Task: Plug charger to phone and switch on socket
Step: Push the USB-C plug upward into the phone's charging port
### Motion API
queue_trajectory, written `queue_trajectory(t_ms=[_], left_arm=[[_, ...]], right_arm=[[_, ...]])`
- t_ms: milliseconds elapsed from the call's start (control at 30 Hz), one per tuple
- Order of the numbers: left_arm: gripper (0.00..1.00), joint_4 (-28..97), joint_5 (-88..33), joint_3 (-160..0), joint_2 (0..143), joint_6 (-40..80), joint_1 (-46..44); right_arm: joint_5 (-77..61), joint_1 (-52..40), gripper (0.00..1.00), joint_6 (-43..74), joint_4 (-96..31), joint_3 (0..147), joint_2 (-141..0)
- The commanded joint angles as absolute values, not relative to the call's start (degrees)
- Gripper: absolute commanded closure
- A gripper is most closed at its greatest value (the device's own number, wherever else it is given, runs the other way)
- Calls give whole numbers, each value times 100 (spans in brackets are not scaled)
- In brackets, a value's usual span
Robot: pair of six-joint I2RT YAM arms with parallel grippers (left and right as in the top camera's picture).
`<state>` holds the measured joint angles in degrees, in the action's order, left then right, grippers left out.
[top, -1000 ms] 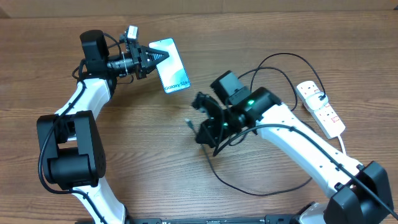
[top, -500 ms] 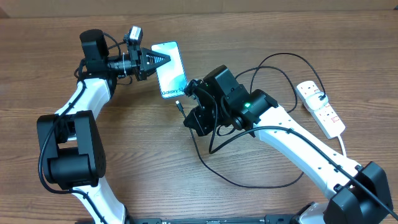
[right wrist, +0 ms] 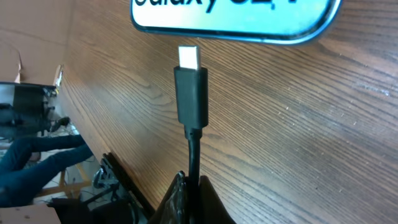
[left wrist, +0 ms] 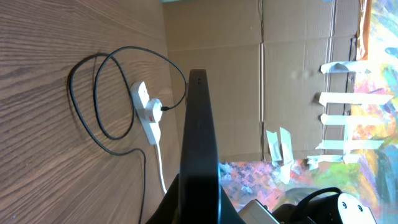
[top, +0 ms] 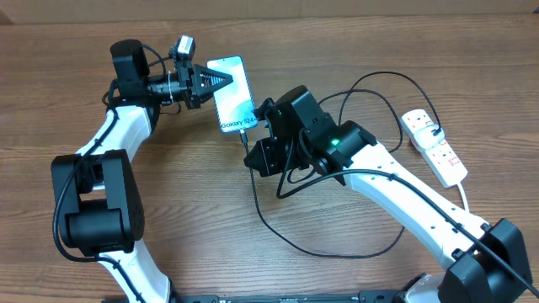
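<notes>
The phone [top: 233,91], light blue screen reading "Galaxy S24+", is held off the table by my left gripper [top: 212,82], which is shut on its left edge. In the left wrist view it shows as a dark edge [left wrist: 200,143] between the jaws. My right gripper [top: 255,145] is shut on the charger cable [right wrist: 192,155] just behind its plug. The plug tip [right wrist: 189,57] sits a short gap below the phone's bottom edge [right wrist: 236,15], not touching. The black cable [top: 278,231] loops over the table to the white socket strip [top: 434,145] at the right.
The socket strip also shows in the left wrist view [left wrist: 148,113] with its white cord and the cable's loops [left wrist: 112,99]. Cardboard walls stand behind the table. The wooden table [top: 202,210] is bare in front of the arms.
My right gripper has carried the charger plug up and left until it sits just under the phone's bottom edge. The left gripper has tilted the phone slightly and otherwise stayed in place.
</notes>
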<state>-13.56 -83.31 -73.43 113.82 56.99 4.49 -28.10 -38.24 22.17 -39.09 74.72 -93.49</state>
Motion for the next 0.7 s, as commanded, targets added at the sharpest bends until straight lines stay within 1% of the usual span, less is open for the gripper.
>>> queue_trajectory(t_ms=[0,667], left_arm=[[96,-1400,-8361,-7397,11373,6027,405],[96,-1398,-8368,-7397,11373,6453,405]], right_arm=[[-2862,-3802,96,2532,-3927,7540,-9400],[-2963,-3802,96,2554,-3743,7540,-9400]])
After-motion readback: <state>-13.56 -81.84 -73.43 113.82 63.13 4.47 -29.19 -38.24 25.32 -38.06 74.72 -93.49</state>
